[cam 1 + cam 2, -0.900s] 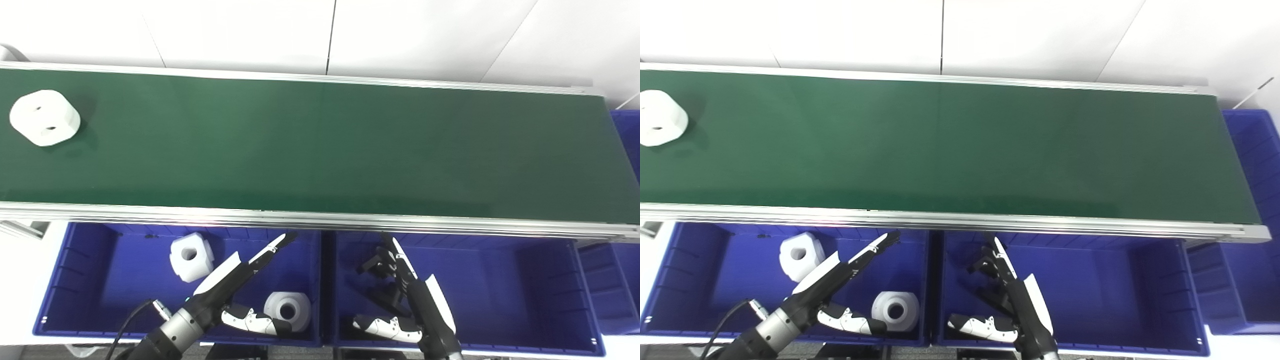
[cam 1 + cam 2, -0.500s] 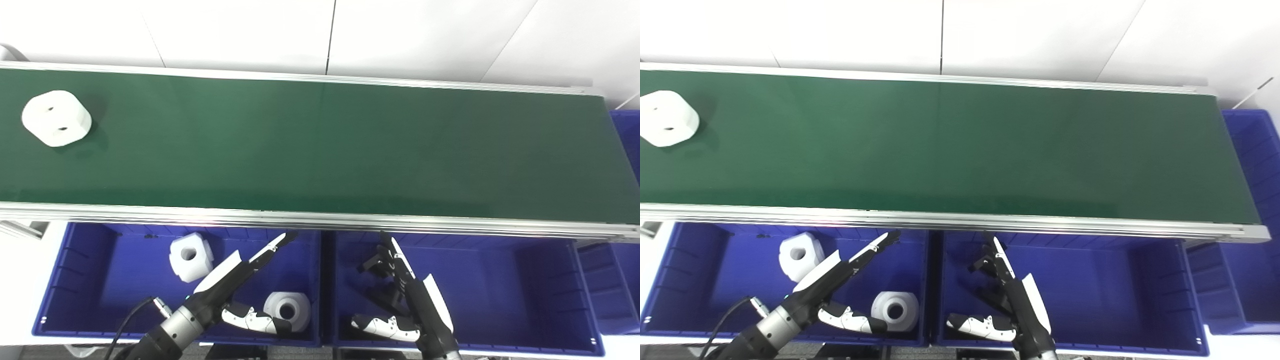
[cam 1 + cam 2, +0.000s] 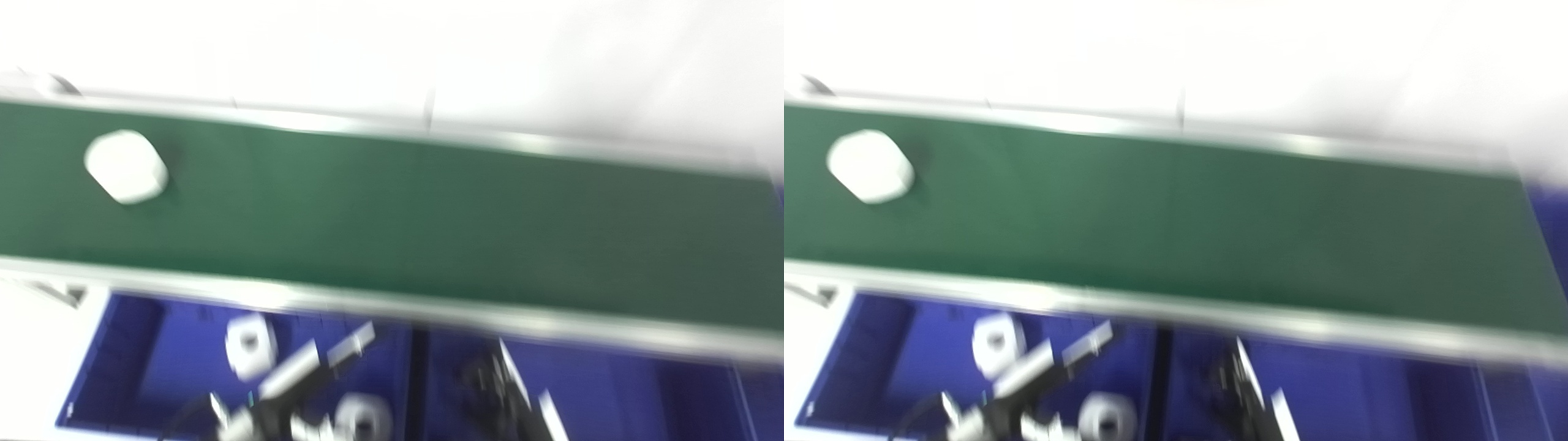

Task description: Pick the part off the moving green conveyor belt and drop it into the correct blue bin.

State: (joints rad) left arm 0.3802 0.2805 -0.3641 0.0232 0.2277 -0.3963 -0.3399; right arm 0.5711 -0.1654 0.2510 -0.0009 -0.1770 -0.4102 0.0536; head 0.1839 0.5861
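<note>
Green belt [image 3: 429,226] runs wide across, with lots of bare room to the part's right. White part [image 3: 126,166] sits near the belt's left end, far from both hands, at about ten o'clock from the left hand [image 3: 312,367]. Right hand [image 3: 502,386] hangs over the right blue bin [image 3: 643,392]. Both are blurry but open. The whole picture has swung and smeared since before, so the camera moved.

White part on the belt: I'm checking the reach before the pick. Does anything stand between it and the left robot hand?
Yes: the belt's near metal rail runs between the white part on the green belt and the left robot hand, low over the left blue bin. The belt around the part looks bare. The frames are blurred.
</note>
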